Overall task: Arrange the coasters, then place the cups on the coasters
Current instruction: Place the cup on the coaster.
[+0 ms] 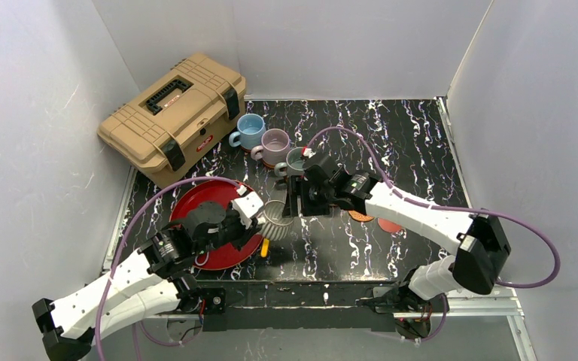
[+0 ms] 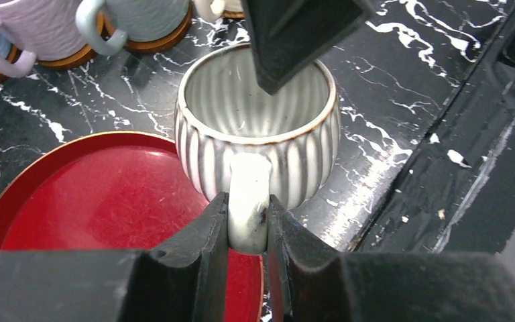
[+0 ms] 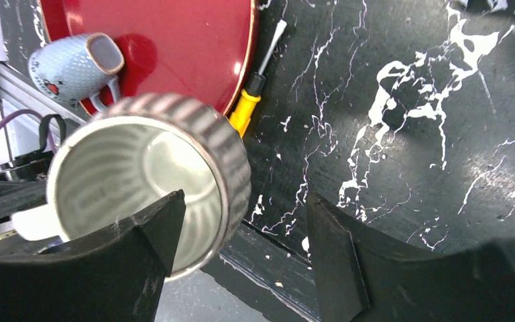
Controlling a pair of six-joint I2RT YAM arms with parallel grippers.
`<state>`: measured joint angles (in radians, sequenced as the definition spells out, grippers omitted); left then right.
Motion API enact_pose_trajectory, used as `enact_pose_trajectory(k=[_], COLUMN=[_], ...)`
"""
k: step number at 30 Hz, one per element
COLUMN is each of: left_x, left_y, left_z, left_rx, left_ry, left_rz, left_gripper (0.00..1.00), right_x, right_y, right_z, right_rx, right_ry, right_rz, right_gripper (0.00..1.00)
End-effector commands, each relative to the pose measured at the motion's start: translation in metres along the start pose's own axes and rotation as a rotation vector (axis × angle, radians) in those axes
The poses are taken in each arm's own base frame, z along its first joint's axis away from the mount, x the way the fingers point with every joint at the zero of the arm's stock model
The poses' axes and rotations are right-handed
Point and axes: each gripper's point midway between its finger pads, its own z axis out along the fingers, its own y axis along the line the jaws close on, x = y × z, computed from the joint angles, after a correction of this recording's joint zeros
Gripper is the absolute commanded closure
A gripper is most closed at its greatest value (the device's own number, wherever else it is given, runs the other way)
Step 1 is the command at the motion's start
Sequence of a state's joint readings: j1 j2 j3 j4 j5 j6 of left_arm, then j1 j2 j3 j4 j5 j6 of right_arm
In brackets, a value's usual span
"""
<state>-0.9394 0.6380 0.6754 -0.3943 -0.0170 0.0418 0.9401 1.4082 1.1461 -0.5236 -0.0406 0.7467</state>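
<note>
Ribbed mug [image 2: 258, 127]: we find the left gripper [image 2: 248, 225] clamped on its handle.
Right gripper [image 3: 245, 215]: jaws apart, straddling the wall opposite.

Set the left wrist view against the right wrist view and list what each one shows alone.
Left wrist only: the mauve mug and grey-green mug on brown coasters. Right wrist only: a yellow-handled screwdriver and a small pale cup on the red tray. Both: the ribbed mug, the left fingers clamped on its handle, the red tray, the marbled table and a right finger at the mug's mouth.
</note>
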Motion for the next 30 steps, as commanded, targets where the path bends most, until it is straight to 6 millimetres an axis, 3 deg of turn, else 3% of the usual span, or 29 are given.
enact_pose_trajectory(k=[1,8,16,19,27,30], left_x=[-0.027,-0.026,-0.022,-0.017,-0.002,0.002], left_y=[0.014,0.020,0.019,0.014,-0.015,-0.028], left_z=[0.000,-0.003,-0.002,0.000,0.007,0.008], left_rx=[-0.085,-0.124,-0.124,-0.098,0.051,0.117], left_ry=[-0.112,-0.125,-0.107,-0.082,0.021,0.067], left_rz=[0.004,0.014,0.038,0.065,0.084,0.055], left_gripper=[1.00,1.00,1.00,1.00,1.00,0.89], right_x=[0.009,0.011,0.004,-0.002,-0.035,-0.044], right_y=[0.002,0.010,0.026,0.025,-0.011,-0.025], right_z=[0.012,0.023,0.026,0.020,-0.019,-0.037], right_rx=[-0.011,-0.056,-0.134,-0.121,0.073,0.155], right_ry=[0.023,0.034,0.004,-0.030,-0.249,-0.300], right_rz=[0.017,0.036,0.074,0.078,0.030,-0.025], right_gripper=[0.30,0.48,0.80,0.98,0.99,0.99])
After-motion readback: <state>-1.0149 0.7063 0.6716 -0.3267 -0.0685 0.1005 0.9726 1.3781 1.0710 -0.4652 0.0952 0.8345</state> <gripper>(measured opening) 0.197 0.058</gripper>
